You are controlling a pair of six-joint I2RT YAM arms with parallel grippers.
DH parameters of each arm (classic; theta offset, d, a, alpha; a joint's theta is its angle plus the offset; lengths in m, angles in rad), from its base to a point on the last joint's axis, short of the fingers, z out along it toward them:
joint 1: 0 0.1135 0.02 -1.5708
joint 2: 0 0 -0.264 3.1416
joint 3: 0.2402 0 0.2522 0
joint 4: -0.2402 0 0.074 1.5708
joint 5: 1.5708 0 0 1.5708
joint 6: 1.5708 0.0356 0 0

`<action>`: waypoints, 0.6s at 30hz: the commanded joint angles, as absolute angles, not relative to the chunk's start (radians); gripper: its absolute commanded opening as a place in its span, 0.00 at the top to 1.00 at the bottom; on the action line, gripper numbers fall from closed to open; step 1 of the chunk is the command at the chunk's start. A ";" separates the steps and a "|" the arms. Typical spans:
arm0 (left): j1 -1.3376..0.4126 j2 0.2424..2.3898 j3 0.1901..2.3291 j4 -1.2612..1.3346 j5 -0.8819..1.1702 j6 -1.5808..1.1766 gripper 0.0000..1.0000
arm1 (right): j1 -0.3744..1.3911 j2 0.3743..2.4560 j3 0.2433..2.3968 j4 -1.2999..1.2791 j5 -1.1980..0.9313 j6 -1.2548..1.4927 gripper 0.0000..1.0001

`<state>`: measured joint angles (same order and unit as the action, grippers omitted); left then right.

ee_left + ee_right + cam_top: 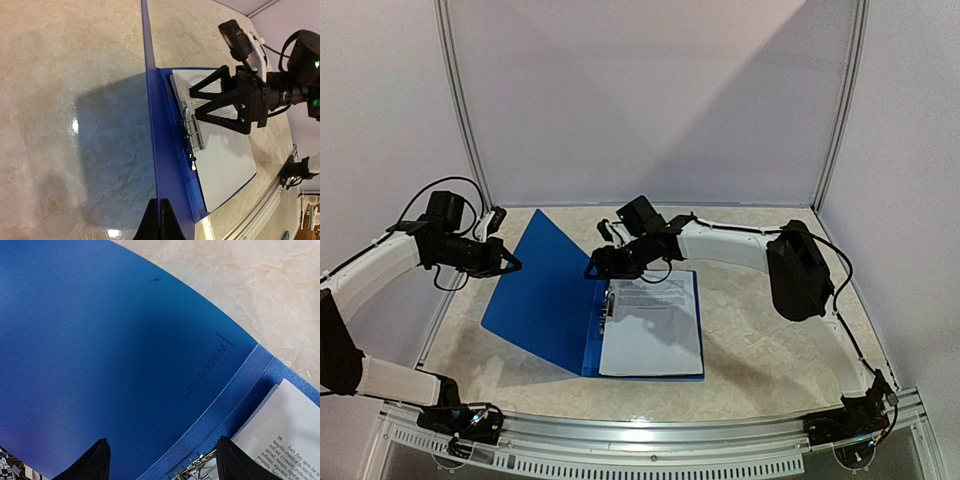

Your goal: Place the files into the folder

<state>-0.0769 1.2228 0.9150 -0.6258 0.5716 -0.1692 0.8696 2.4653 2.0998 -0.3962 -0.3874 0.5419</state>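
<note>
I am looking down at the folder (545,295), which is lying open on the table (760,340) between the 2 arms. Its back half is resting flat, while its front cover is standing up at a slant and leaning out toward the left.

The left gripper (160,216) is pinching the outer edge of that cover. Its fingers are pressed tight together on the blue sheet, and in the left wrist view the cover is running edge-on as a thin blue line straight up from them.

The files (655,335) are lying as a white stack on the flat right half of the folder, with printed text showing near the far end. Their left edge is sitting just beside the metal clip (194,132) at the spine. I cannot tell whether the clip is pressing down on them.

The right gripper (592,268) is hanging over the far end of the spine, near the clip and the top corner of the sheets. Its fingers (100,460) are standing wide apart and gripping nothing. Between them I am seeing the inside of the raised cover, with the lettering MIRROR STYLE (207,365) printed on it. I cannot tell whether either fingertip is touching the folder.
</note>
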 commanded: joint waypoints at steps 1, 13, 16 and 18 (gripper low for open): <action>-0.062 1.218 0.902 -0.615 0.578 -0.163 1.00 | 0.868 2.517 2.136 -0.413 -0.443 0.531 0.26; -0.061 1.221 0.902 -0.615 0.580 -0.165 1.00 | 0.868 2.517 2.136 -0.474 -0.452 0.510 0.29; -0.062 1.222 0.902 -0.613 0.581 -0.165 1.00 | 0.867 2.516 2.140 -0.471 -0.444 0.504 0.28; -0.061 1.223 0.902 -0.613 0.583 -0.166 1.00 | 0.868 2.522 2.148 -0.474 -0.450 0.510 0.28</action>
<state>-0.0753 1.2232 0.9142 -0.6258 0.5720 -0.1692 0.8696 2.5061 2.1094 -0.4538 -0.4545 0.5171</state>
